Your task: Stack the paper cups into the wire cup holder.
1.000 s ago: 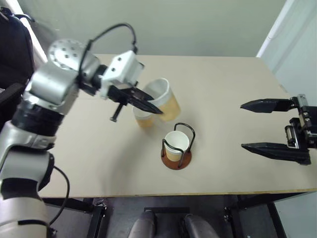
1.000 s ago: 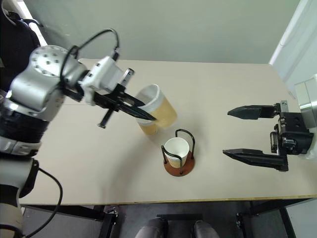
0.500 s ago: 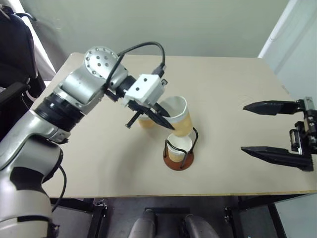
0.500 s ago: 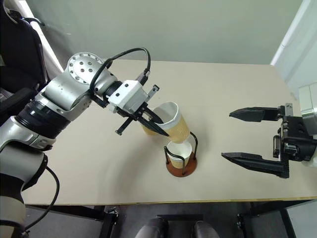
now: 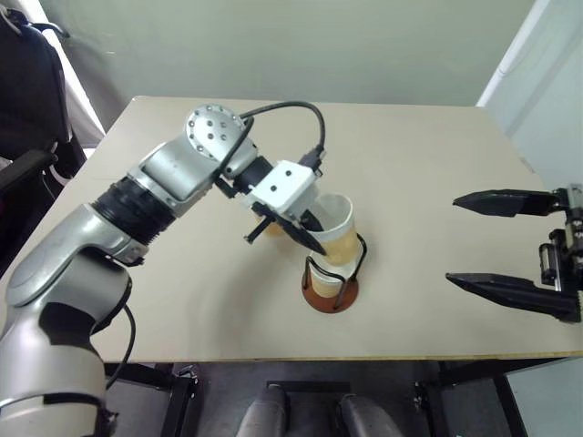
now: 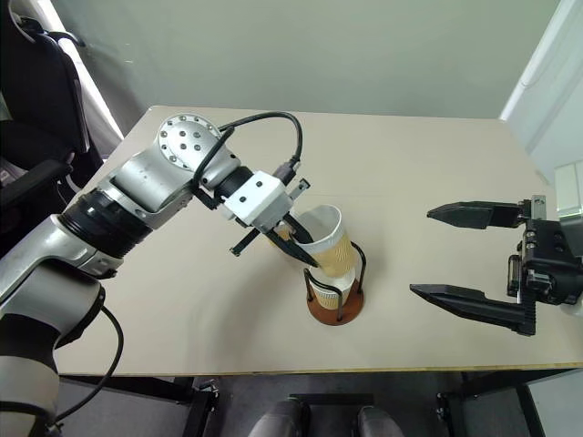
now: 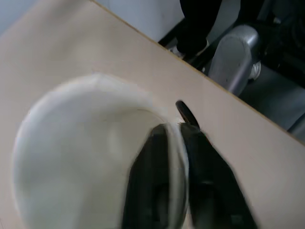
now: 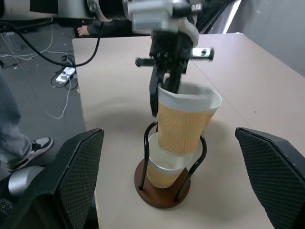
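since one cup already sits in the holder point(image 6: 333, 305), the left gripper point(image 6: 305, 248) pinches a second cup's point(image 6: 325, 241) rim, tilted over it for nesting. right wrist view: it enters the loops. right gripper point(image 6: 474, 259) waits, spread wide.

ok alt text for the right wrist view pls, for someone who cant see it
The left gripper pinches the rim of a tan paper cup, tilted and partly nested into a second cup standing in the wire cup holder on a beige table. The right gripper's open black fingers frame the scene from below.
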Controlling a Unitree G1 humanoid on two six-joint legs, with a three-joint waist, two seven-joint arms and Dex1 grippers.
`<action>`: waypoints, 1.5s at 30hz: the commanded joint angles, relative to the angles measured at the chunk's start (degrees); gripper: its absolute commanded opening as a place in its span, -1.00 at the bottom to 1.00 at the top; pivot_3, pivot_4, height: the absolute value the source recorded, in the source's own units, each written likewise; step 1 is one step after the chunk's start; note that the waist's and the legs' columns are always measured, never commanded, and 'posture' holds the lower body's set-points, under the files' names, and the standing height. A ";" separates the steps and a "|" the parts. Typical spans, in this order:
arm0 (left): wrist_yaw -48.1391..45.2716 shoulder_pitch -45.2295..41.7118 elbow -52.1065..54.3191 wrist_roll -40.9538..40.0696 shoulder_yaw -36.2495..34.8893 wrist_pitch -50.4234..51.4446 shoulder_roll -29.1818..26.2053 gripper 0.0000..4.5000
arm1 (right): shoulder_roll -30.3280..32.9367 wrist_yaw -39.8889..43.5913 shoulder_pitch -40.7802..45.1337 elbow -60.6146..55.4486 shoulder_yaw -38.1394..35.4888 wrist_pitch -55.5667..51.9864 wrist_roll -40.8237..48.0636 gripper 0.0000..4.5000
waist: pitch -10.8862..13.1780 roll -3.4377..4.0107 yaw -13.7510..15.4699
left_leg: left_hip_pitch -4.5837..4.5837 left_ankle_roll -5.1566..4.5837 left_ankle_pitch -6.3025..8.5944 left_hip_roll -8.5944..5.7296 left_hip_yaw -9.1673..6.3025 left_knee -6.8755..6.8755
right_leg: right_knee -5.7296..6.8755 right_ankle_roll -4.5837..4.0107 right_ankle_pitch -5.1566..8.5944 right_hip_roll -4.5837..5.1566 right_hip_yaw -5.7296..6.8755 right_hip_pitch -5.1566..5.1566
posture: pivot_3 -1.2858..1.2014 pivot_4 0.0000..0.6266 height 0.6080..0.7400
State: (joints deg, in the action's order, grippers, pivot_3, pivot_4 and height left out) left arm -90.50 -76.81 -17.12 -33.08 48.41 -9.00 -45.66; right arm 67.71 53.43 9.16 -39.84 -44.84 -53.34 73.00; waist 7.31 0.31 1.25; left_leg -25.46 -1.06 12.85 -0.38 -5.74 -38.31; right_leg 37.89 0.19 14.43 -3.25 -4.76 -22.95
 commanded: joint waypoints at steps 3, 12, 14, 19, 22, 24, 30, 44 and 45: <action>-2.00 -0.98 -2.34 2.41 -1.84 -2.31 0.94 0.07 | 0.96 -1.13 -0.11 -0.32 -1.25 1.02 0.60 1.00 | 0.00 0.00 0.01 | 0.00 0.00 0.00 0.00 0.01 -0.01 | 0.01 0.01 0.00 0.00 0.00 0.00 | 0.03 -0.52 1.00; -1.41 -2.05 -14.92 6.89 -14.14 0.49 5.10 0.99 | 1.14 -0.96 0.59 0.71 2.06 2.95 -1.39 1.00 | 0.00 0.00 0.01 | -0.05 -0.04 0.02 -0.01 0.02 -0.13 | 0.01 0.09 -0.03 0.02 0.00 -0.01 | 0.03 -0.52 1.00; 0.63 -0.92 -19.39 12.19 -15.77 -0.45 3.58 0.99 | 0.94 -0.83 0.63 0.71 2.89 3.38 -2.05 1.00 | -0.02 0.04 -0.18 | -0.03 -0.04 0.02 0.00 0.02 -0.13 | 0.02 0.09 -0.03 0.01 0.00 -0.01 | 0.03 -0.52 1.00; 5.06 3.92 -30.41 23.53 -18.22 -5.98 1.41 0.99 | 0.51 -0.55 0.62 0.39 4.50 4.26 -2.49 1.00 | -0.07 0.12 -0.41 | 0.04 -0.04 0.02 0.02 0.02 -0.06 | 0.05 0.09 -0.03 0.00 -0.02 -0.04 | 0.03 -0.52 1.00; 7.31 5.68 -35.16 26.34 -20.45 -5.72 4.30 0.99 | 1.00 0.24 1.04 1.06 5.01 4.63 -2.96 1.00 | -0.05 0.07 0.16 | -0.08 -0.05 0.01 0.01 0.01 -0.12 | 0.04 0.10 -0.03 0.01 -0.01 -0.12 | 0.03 -0.52 1.00; 8.63 5.68 -38.29 28.40 -21.10 -5.10 6.81 0.99 | 1.31 0.43 1.53 1.42 5.40 4.79 -3.01 1.00 | -0.05 0.07 0.96 | -0.25 -0.10 0.03 -0.02 -0.04 -0.32 | 0.04 0.14 -0.04 0.02 0.01 -0.16 | 0.03 -0.52 1.00; 11.00 4.25 -44.09 34.16 -22.66 -7.26 11.73 0.92 | 1.61 0.02 1.80 1.15 5.60 4.66 -2.89 1.00 | -0.04 0.06 1.27 | -0.58 -0.45 0.19 -0.15 0.17 -0.86 | 0.02 0.46 -0.23 0.22 -0.01 -0.29 | 0.03 -0.52 1.00; 3.77 1.61 -43.13 35.39 -29.22 -8.13 12.14 -0.99 | 2.53 -0.35 1.15 0.99 3.53 3.26 -2.40 1.00 | -0.04 0.05 1.18 | -0.56 -0.57 0.09 -0.20 0.24 -0.88 | 0.03 0.62 -0.32 0.25 -0.05 -0.29 | 0.03 -0.52 1.00; 0.90 1.10 -41.03 33.26 -30.33 -6.23 11.99 -0.99 | 2.54 -0.07 0.97 1.05 3.12 3.16 -2.49 1.00 | -0.04 0.04 1.18 | -0.57 -0.57 0.09 -0.20 0.24 -0.87 | 0.03 0.62 -0.32 0.25 -0.05 -0.30 | 0.03 -0.52 1.00</action>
State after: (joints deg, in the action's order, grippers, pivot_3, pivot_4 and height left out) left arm -85.51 -72.49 -62.50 3.61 20.96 -16.87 -32.82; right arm 69.32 52.88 9.98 -38.74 -39.07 -50.37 70.16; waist 7.27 0.35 2.43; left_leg -26.04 -1.63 12.94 -0.58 -5.50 -39.18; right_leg 37.92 0.81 14.11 -3.00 -4.81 -23.25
